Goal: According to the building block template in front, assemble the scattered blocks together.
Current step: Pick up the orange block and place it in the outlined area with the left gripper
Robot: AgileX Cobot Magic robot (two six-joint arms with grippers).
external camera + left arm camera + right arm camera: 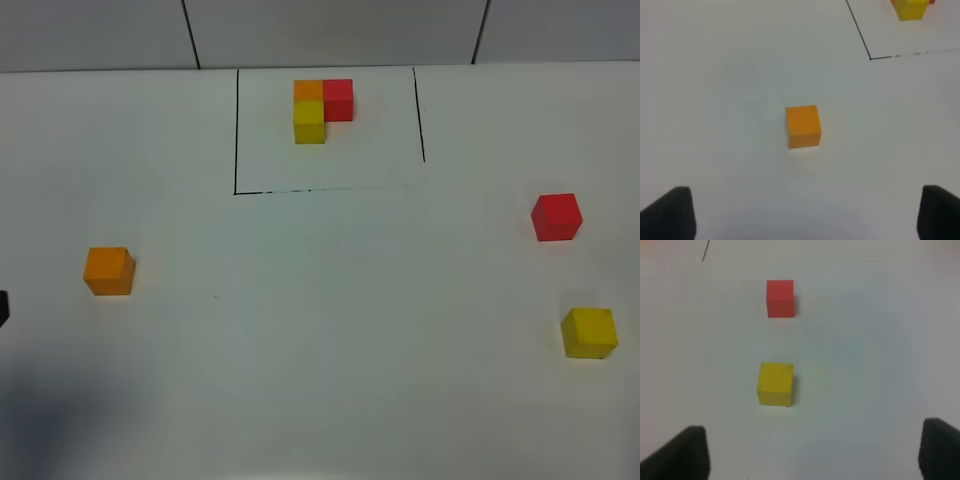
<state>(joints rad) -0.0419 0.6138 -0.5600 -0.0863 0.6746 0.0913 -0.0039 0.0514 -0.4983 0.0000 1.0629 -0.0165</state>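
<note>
The building block template [322,108] is an L of orange, red and yellow cubes inside a thin black drawn frame at the back middle. Of the scattered blocks, the orange cube [109,271] lies at the left, the red cube [556,217] at the right, and the yellow cube [589,332] nearer the front right. My left gripper [805,215] is open, short of the orange cube [803,126]. My right gripper [810,452] is open with nothing between its fingers; the yellow cube [775,384] lies ahead of it and the red cube [780,298] beyond.
The white table [330,330] carries only the cubes and the drawn frame [236,130]. A corner of that frame [870,58] and the template's yellow cube [912,9] show in the left wrist view. A grey wall with dark seams runs along the back.
</note>
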